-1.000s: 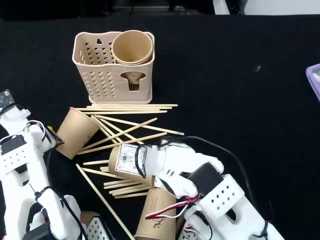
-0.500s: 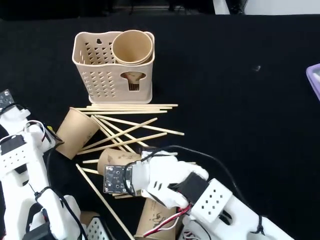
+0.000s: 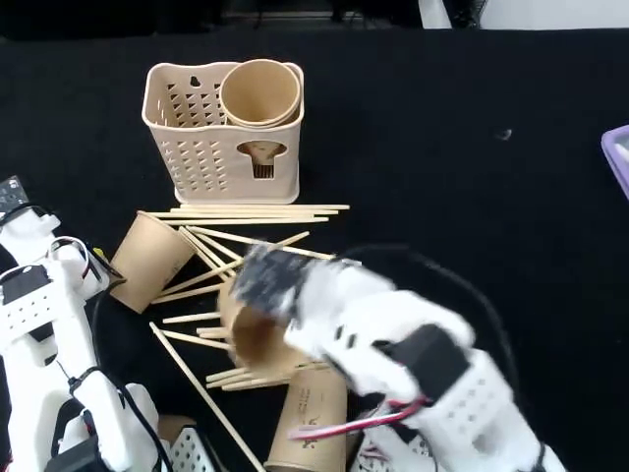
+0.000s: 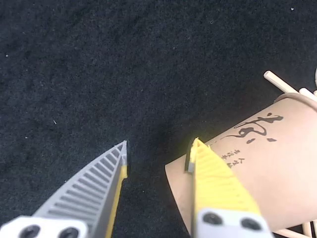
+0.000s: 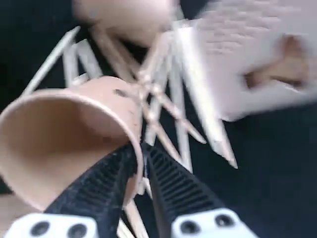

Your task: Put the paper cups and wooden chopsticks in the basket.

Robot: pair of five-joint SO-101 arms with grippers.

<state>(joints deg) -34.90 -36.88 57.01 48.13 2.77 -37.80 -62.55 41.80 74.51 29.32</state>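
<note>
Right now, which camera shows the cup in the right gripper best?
The right wrist view: the cup is close, its mouth open to the camera, its rim pinched in the right gripper. The high view shows it tilted among chopsticks, partly covered by the arm. The left wrist view faces another, printed cup.

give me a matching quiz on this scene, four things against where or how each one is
1 basket
2 right hand
3 left hand
4 chopsticks

A open, beside a printed cup lying on its side
B shut on the rim of a tilted cup
C has an upright cup inside
D scattered on the black table

Pairs: 1-C, 2-B, 3-A, 4-D
</note>
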